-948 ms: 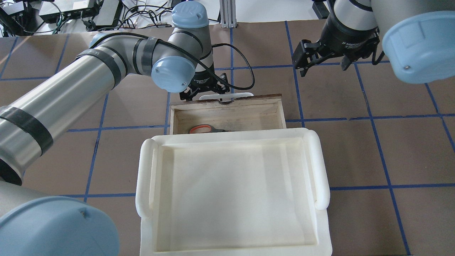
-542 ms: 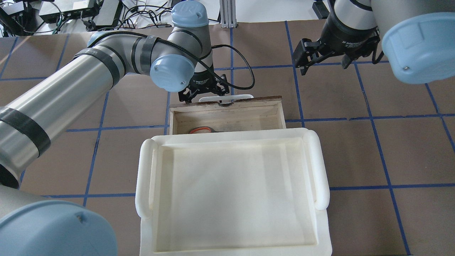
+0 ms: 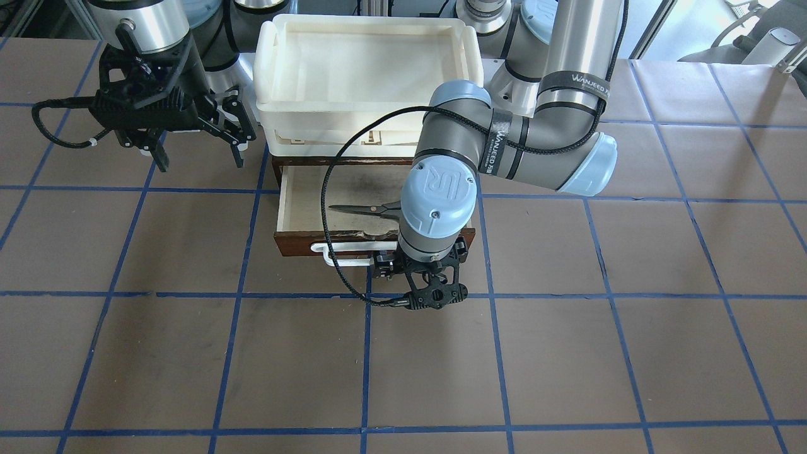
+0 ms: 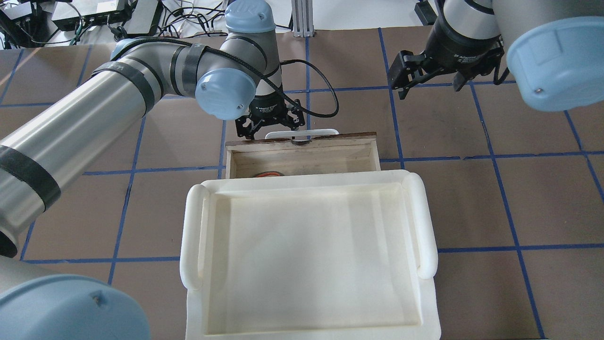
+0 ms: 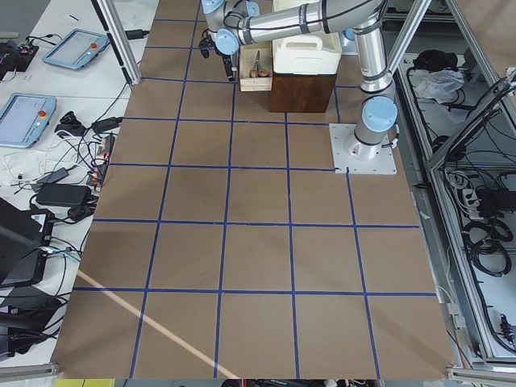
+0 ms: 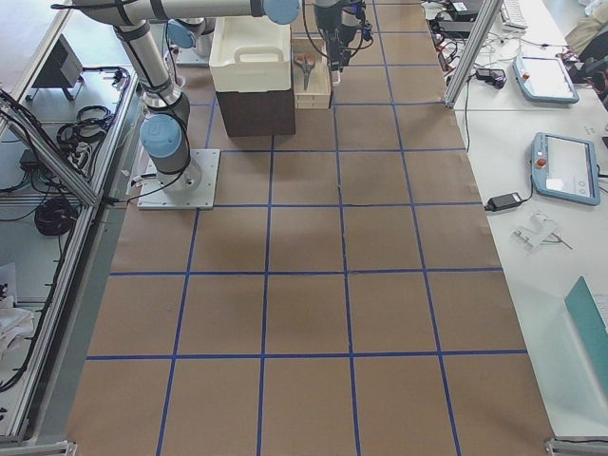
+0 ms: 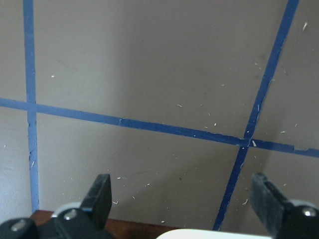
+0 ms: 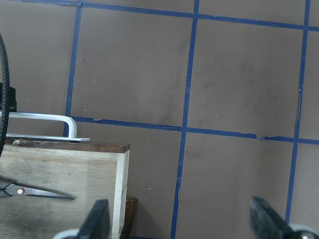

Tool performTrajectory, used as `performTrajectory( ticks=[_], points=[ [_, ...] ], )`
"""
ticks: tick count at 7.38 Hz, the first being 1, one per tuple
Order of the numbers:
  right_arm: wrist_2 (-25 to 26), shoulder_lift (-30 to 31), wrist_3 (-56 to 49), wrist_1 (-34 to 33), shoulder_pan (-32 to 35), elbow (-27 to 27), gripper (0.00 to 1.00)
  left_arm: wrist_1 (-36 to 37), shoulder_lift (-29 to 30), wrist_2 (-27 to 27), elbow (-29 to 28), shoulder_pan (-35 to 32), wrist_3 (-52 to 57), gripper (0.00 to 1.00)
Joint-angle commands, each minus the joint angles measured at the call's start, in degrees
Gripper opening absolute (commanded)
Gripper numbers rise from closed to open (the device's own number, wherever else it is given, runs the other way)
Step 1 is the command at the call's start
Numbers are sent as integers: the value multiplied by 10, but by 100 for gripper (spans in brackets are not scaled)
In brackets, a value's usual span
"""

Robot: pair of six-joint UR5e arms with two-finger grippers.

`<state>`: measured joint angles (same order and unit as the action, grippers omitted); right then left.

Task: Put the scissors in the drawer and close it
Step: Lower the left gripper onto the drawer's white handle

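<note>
Two sets of jaws are spread wide | left gripper (image 4: 270,125) is set at the white loop handle (image 4: 325,131) of the part-open drawer (image 3: 296,243) | scissors (image 3: 362,209) are laid inside, largely hidden from overhead by the cream tray (image 4: 427,222) | right gripper (image 3: 198,148) is held well apart.

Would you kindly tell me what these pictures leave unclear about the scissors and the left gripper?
Scissors handles: in the front view the left arm's wrist covers them; overhead, the cream tray hides all but an orange sliver.
Left gripper touching the drawer handle or not: its wrist view's bottom edge cuts the handle off.
Side views: scissors too small for detail.
</note>
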<state>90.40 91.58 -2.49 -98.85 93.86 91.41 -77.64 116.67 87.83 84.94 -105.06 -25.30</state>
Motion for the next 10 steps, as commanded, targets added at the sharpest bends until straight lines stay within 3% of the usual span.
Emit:
performTrajectory(
  ticks=[1, 10],
  points=[
    [-1, 0, -2, 0, -1, 0, 100, -37, -5, 5, 0, 0, 0, 100],
    [4, 0, -3, 0, 0, 0, 100, -130, -15, 4, 0, 0, 1, 100]
  ],
)
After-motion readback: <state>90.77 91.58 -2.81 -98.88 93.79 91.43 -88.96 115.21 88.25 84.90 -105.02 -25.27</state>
